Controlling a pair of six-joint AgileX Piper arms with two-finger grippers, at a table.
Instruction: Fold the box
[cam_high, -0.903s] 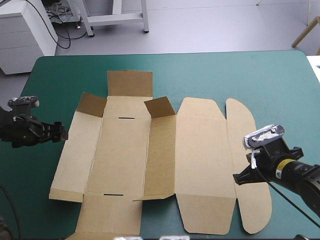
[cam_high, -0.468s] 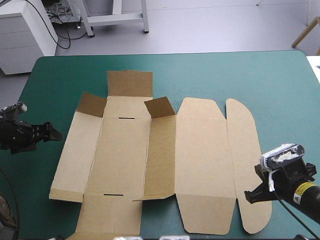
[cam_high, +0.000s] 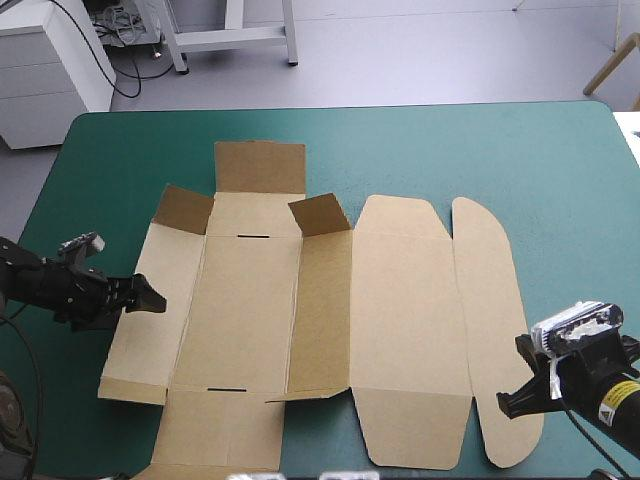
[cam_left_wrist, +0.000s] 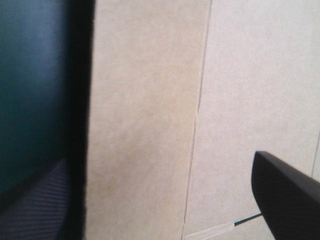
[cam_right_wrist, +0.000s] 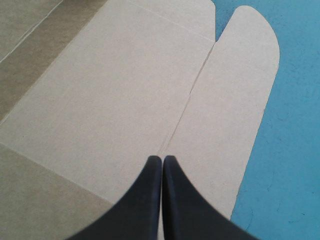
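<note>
The brown box (cam_high: 330, 300) lies opened out almost flat across the middle of the teal-green table cover (cam_high: 480, 150), only two small flaps (cam_high: 185, 208) at its far end standing up. The left gripper (cam_high: 150, 298), drawn back off the board a moment earlier, has now come in over the outer edge of the box's left side panel (cam_high: 150, 330). In its wrist view the black fingers (cam_left_wrist: 287, 200) stand wide apart with that edge running between them, which reads as the approach to a first fold: lifting this panel into a wall. The right gripper (cam_high: 512, 405) has meanwhile pulled back toward the table's near right corner and sits over the near end of the rounded flap (cam_high: 495, 300). Its wrist view shows the fingers pressed together in a point, holding nothing, above the crease beside that flap. No wall has yet been raised. The left wrist view is blurred and close, and it cannot be told whether one finger has slipped under the board or both are above it; a dark band along the edge may be shadow. The box's near flap is cut off at the high view's lower edge, and whether the right gripper touches the board is unclear.
</note>
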